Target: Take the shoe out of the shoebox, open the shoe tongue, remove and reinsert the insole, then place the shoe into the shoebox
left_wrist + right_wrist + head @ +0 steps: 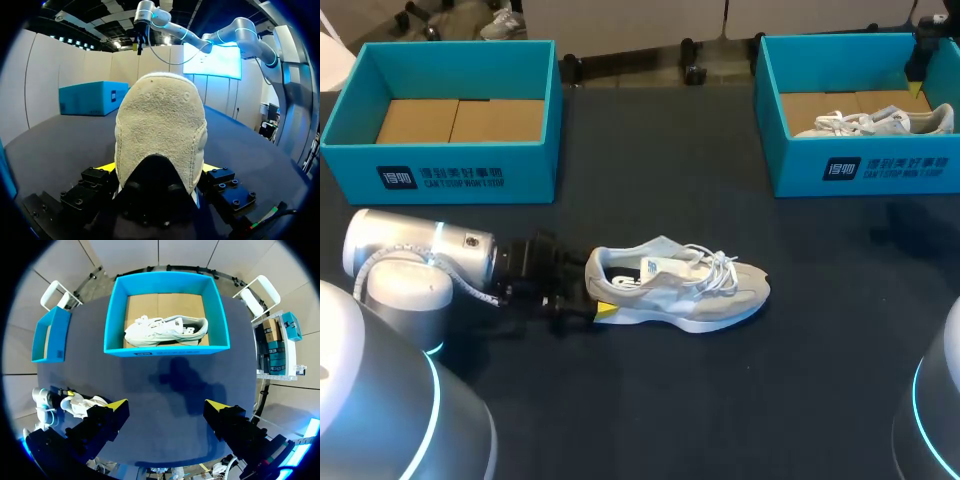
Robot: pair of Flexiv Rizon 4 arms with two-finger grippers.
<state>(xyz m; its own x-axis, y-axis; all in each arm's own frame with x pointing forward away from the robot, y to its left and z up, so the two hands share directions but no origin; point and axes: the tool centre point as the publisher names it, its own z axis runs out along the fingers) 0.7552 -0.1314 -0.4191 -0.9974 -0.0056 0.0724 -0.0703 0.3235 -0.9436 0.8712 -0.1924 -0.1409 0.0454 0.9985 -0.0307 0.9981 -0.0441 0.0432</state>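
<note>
A light grey sneaker point(680, 290) with white laces lies on its sole on the dark table, toe pointing right. My left gripper point(592, 296) is at its heel. In the left wrist view the suede heel point(160, 125) fills the gap between the open fingers point(107, 167), and I cannot see that they press it. My right gripper point(167, 407) hangs open and empty high over the table just in front of the right shoebox point(167, 347); in the head view it point(920, 75) shows above that box's far right corner. A second sneaker point(165, 330) lies inside this box.
An empty blue shoebox point(440, 165) with a cardboard floor stands at the back left. The other blue shoebox point(860, 165) stands at the back right. Bare dark table point(720, 400) stretches between the boxes and in front of the sneaker.
</note>
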